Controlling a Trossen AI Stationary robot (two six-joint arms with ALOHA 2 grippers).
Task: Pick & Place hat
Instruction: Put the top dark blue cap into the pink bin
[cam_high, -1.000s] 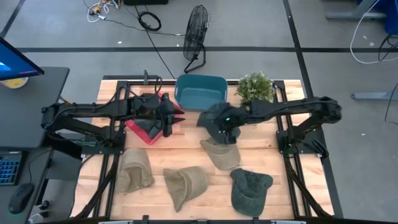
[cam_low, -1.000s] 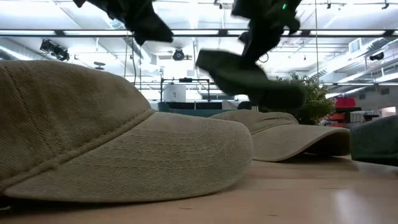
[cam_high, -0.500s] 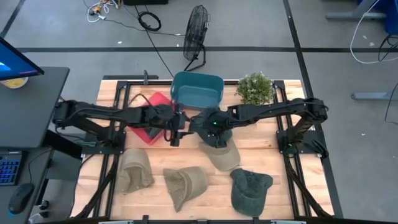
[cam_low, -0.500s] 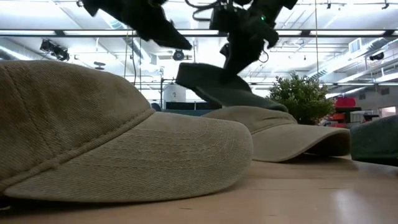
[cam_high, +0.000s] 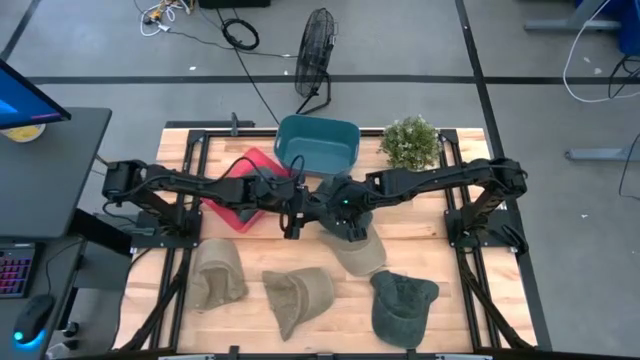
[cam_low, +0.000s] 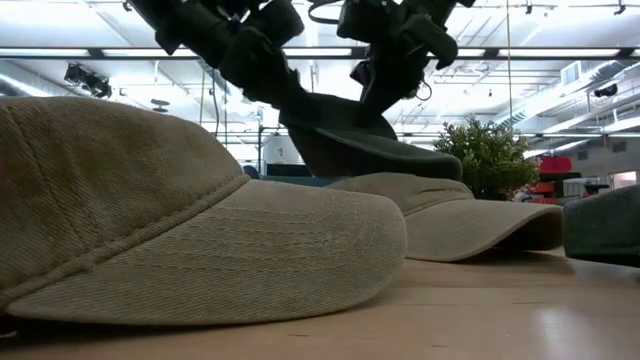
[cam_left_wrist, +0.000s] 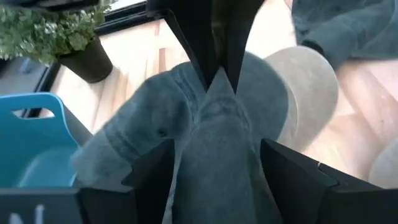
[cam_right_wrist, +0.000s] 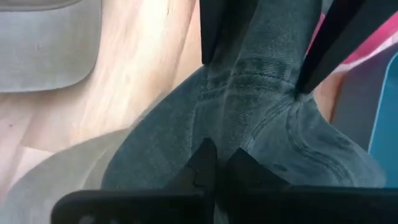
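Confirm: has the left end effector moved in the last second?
Yes. In the high view the left end effector has travelled rightward, away from the red bin, to meet the dark hat below the teal bin.

A dark grey-green denim cap (cam_high: 340, 200) hangs over the pale wood table (cam_high: 430, 235). Just behind it sit a teal bin (cam_high: 318, 148) and a red-pink tray (cam_high: 250, 175). In front of it lie three khaki caps (cam_high: 358, 250) (cam_high: 298, 295) (cam_high: 217, 273) and one dark green cap (cam_high: 400, 305). Right of the bin stands a pale green plant (cam_high: 410, 140).
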